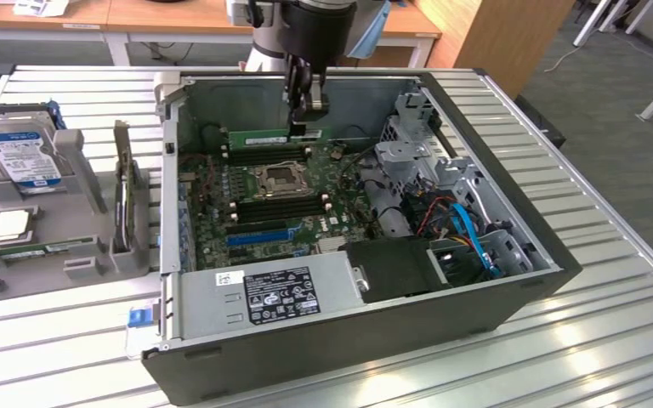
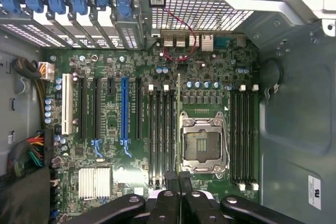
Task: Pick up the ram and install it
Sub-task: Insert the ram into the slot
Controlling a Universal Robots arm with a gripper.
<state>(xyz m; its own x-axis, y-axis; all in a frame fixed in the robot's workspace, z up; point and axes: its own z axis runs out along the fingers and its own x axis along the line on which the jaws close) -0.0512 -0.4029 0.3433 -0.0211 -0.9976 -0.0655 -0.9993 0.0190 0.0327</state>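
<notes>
Ram (image 1: 261, 136): one gripped edge-on by closed fingers (image 2: 170, 181) over motherboard (image 2: 110, 124); second ram (image 1: 45, 249) on tray (image 1: 86, 265).

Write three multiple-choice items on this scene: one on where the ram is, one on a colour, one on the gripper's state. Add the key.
1. Where is the ram that the gripper carries?
A. Over the motherboard, inside the case
B. Beside the case
C. Under the case

2. What colour is the long slot that stands out on the motherboard?
A. Red
B. Blue
C. Yellow

3. How is the gripper?
A. Open and empty
B. Shut on the ram
C. Shut on nothing

Key:
1 A: the exterior view shows the green stick within the case walls, and the wrist view shows it edge-on above the board.
2 B: the wrist view shows it bright blue among black slots.
3 B: the fingers meet on the stick's end in the wrist view.
</notes>
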